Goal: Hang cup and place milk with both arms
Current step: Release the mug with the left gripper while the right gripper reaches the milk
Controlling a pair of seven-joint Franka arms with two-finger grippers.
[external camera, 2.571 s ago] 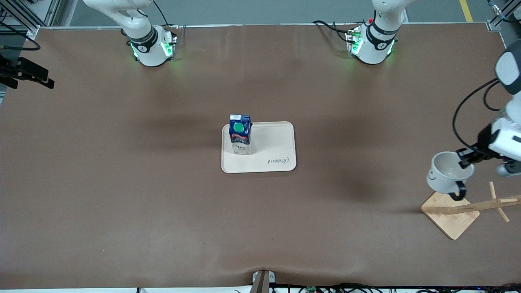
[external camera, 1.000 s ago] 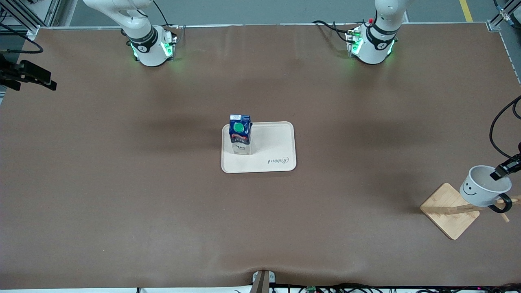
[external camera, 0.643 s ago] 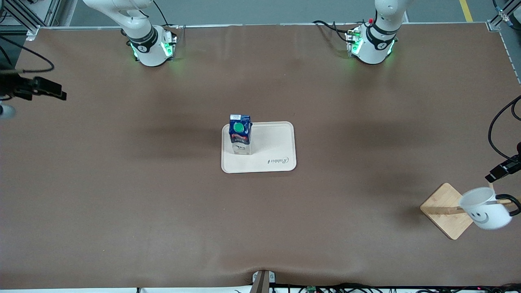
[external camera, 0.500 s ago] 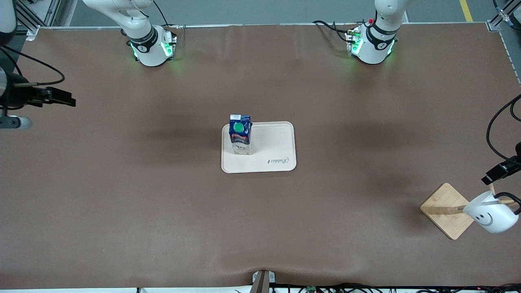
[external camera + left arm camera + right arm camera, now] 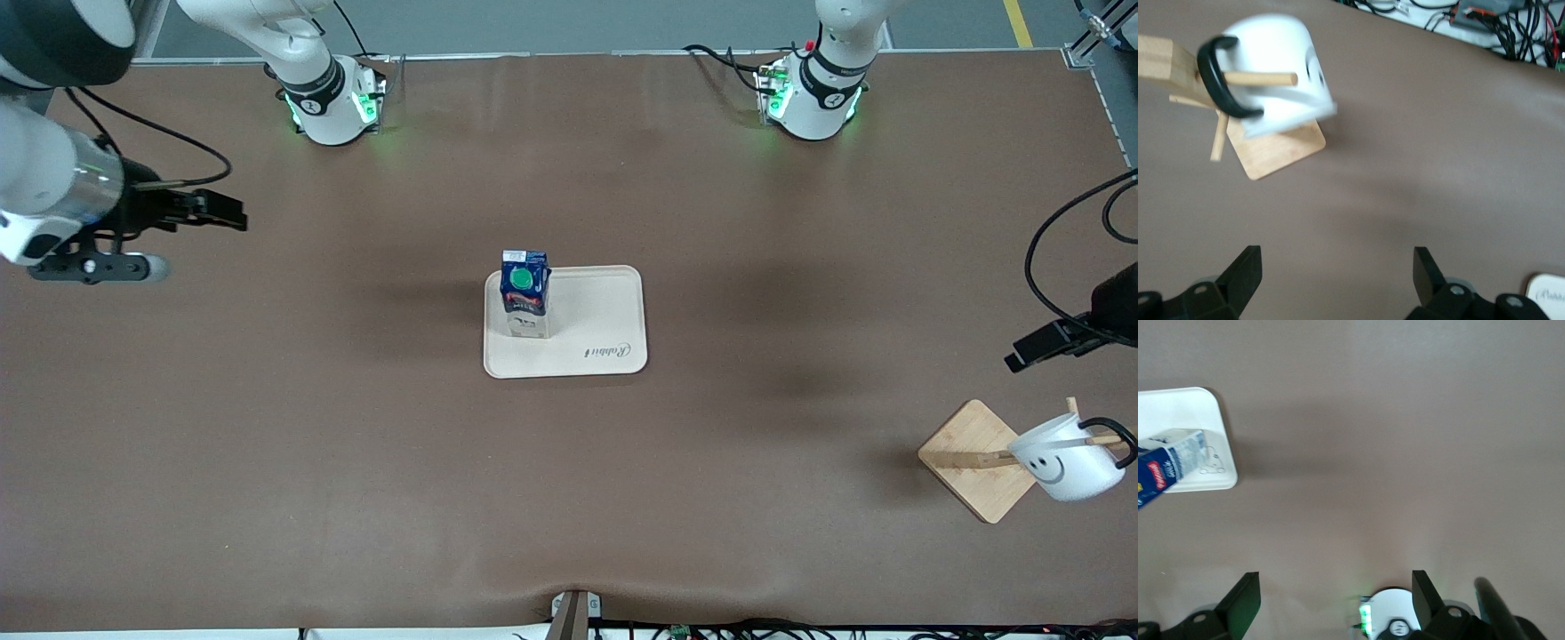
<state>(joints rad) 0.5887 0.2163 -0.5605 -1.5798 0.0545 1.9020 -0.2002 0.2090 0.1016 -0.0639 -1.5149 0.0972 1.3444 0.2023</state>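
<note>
The cup (image 5: 1067, 467) hangs by its black handle on a peg of the wooden rack (image 5: 973, 458) at the left arm's end of the table. It also shows in the left wrist view (image 5: 1278, 73), tilted on the peg. My left gripper (image 5: 1022, 358) is open and empty, up in the air beside the rack, apart from the cup; its jaws stand wide in the left wrist view (image 5: 1338, 267). The milk (image 5: 524, 293) stands upright on the cream tray (image 5: 605, 311) at mid table. My right gripper (image 5: 233, 213) is open and empty over bare table at the right arm's end (image 5: 1335, 593).
The milk (image 5: 1168, 467) and the tray's corner (image 5: 1198, 407) show in the right wrist view, as does the right arm's green-lit base (image 5: 1395, 617). The rack's square base (image 5: 1275, 147) rests on the brown table. Cables run along the table's near edge.
My left gripper let go of the cup, which now hangs on the peg, and drew away from the rack. My right gripper moved in over the table toward the tray.
</note>
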